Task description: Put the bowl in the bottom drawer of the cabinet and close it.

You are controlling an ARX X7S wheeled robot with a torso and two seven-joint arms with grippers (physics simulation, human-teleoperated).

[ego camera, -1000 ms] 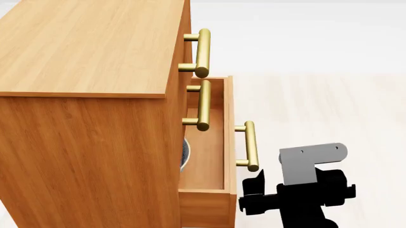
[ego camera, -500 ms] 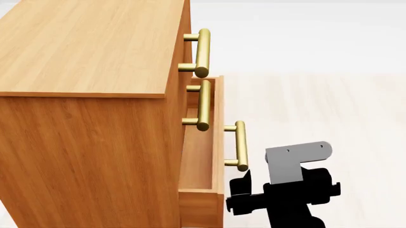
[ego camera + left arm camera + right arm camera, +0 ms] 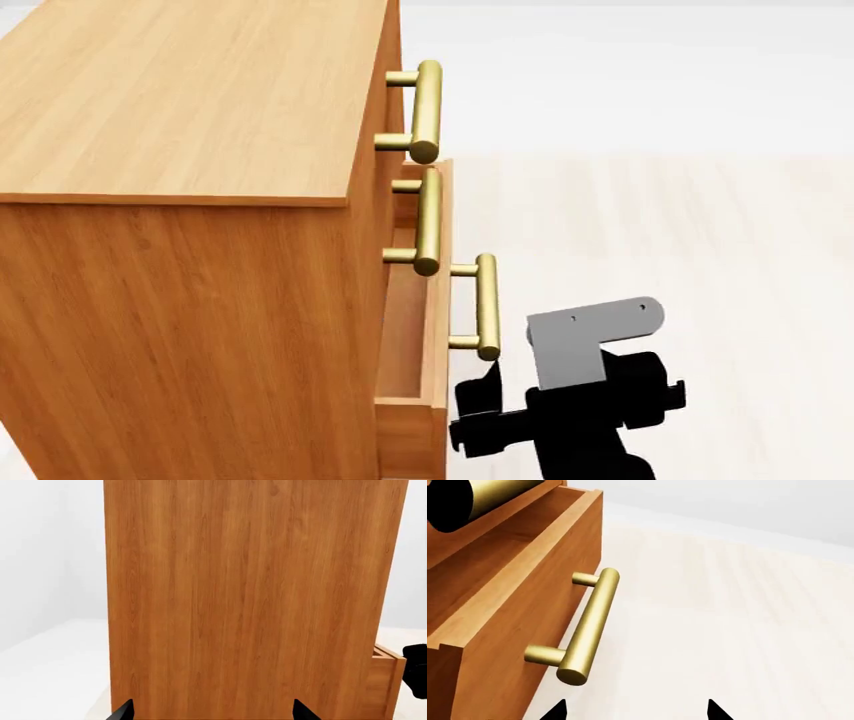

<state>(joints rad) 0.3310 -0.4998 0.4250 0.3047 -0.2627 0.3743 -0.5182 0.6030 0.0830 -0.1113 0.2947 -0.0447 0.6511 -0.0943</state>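
Status: the bottom drawer point(image 3: 430, 330), a shallow orange-brown wooden box with a brass bar handle point(image 3: 486, 305), stands out only a little from the orange-brown wood-grain cabinet point(image 3: 187, 250); a narrow slot of its interior shows in the head view. The small speckled white bowl is not visible in any view; judged to be inside the drawer, under the cabinet body, but this cannot be confirmed. If so, placing is done and only the last part of the closing push is left.

Right hand point(image 3: 483, 418): black, just to the right of and nearer than the handle, not gripping it. In its wrist view the two fingertips point(image 3: 557, 711) stand apart with nothing between them.

Left hand point(image 3: 212, 712): fingertips apart, empty, facing the cabinet's plain side panel.

Surroundings: pale wood floor point(image 3: 694, 230), bare in what shows. The two upper drawers are shut, brass handles point(image 3: 426, 110) protruding. Nothing visible blocks the drawer's travel.
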